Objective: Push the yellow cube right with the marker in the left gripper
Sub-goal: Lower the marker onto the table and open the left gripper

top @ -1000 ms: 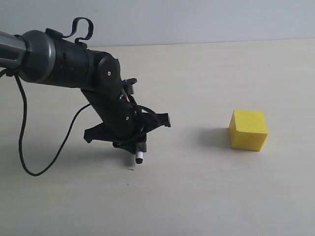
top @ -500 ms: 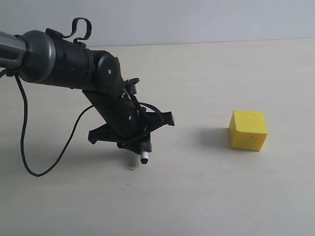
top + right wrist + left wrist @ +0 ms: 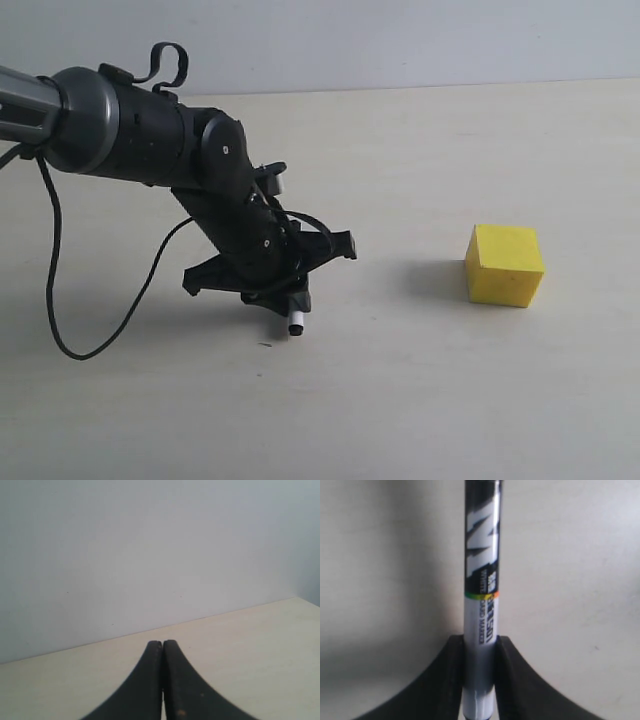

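Fingers (image 3: 435, 690) of the left hand (image 3: 287, 300) were clamped on the marker (image 3: 481, 580), which pointed down at the table (image 3: 400, 420); its white end stuck out below the hand, and whether it touched the surface could not be told; the wrist view showed a black label with white lettering along the barrel beyond the grip; the yellow cube (image 3: 505, 264) sat on the table well apart from the marker, off to its right in the exterior view, untouched; a black cable (image 3: 75, 356) looped from the arm down onto the table; the right hand (image 3: 162, 680) had its fingers pressed together with nothing between them, facing a pale wall (image 3: 150, 555).
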